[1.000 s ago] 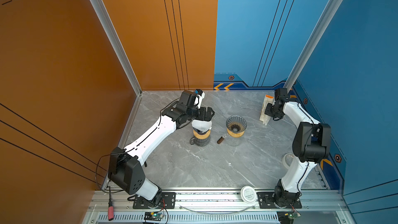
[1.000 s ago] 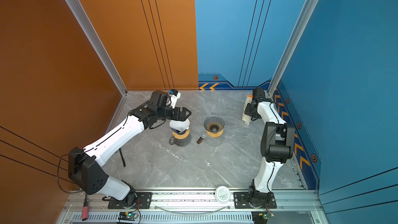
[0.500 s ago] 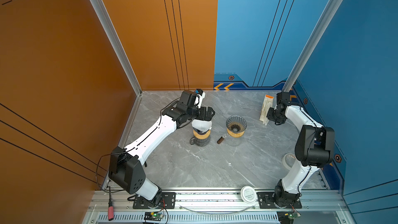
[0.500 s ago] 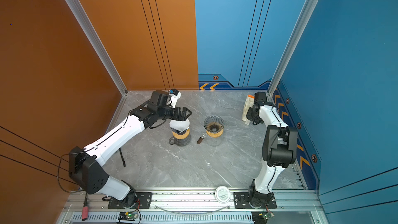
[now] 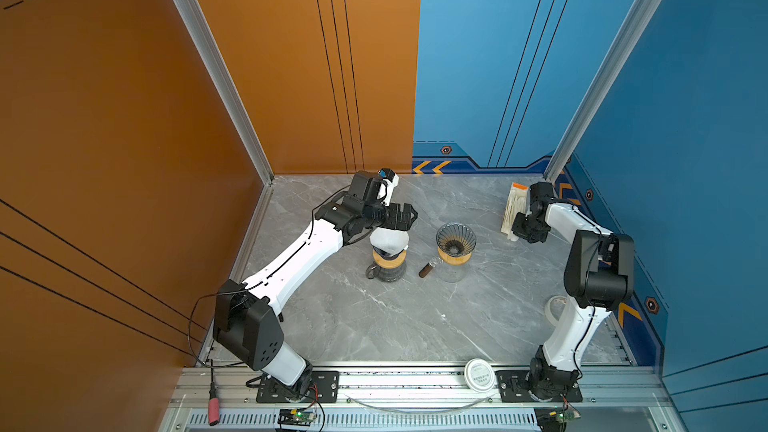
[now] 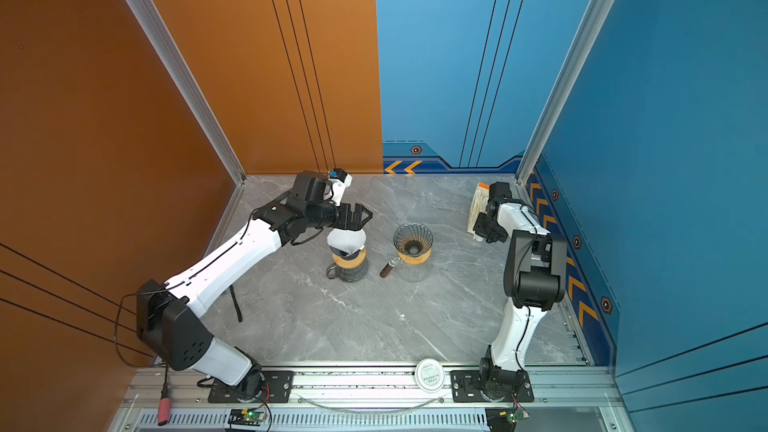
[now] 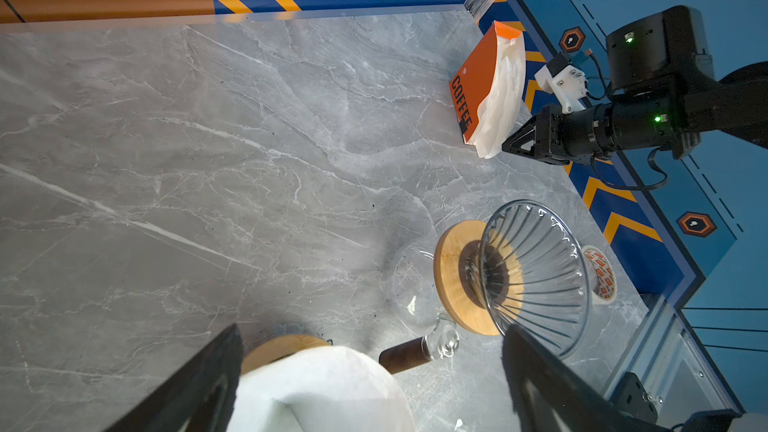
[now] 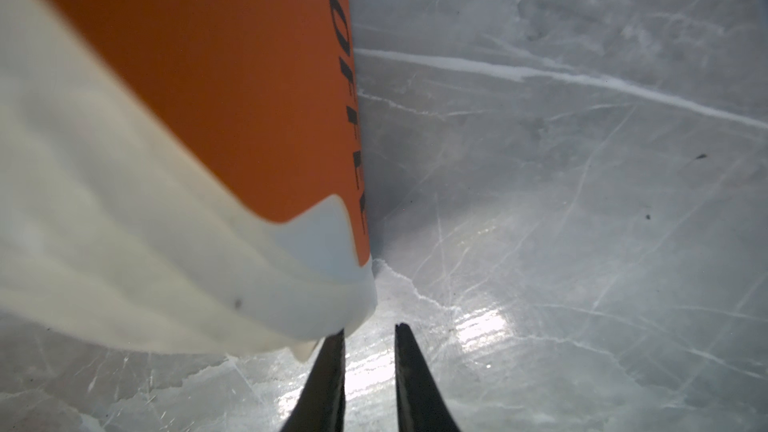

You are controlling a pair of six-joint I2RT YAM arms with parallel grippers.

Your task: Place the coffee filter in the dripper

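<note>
Grey marble tabletop (image 5: 374, 317) is lying boxed in by orange wall panels (image 5: 124, 118) and blue wall panels (image 5: 478, 56). The right gripper (image 8: 370, 328) is working at the orange coffee-filter pack (image 7: 478, 81), which is standing on edge near the back corner, close to the blue side wall. Its jaws are standing narrowly parted with bare marble showing between them, so nothing is being gripped; one fingertip (image 8: 337, 336) appears to be touching the lower corner of the white filter stack (image 8: 124, 263). The step in hand is judged to be separating one filter from that stack. The next move is calling for a pinch on a single sheet's edge, then a carry across open marble to the empty glass dripper (image 5: 456, 239), which is sitting on its wooden collar over a glass server (image 7: 409, 284) at centre, rim unobstructed. The left gripper (image 6: 360, 217) is hovering released, jaws wide, over another white filter (image 5: 389, 239) seated in the wooden-collared carafe (image 5: 388, 270) just beside the dripper. A brown handle (image 5: 427, 270) is lying between the two vessels. Room is tight behind the pack and generous between pack and dripper; the left gripper is leaving the dripper clear.
</note>
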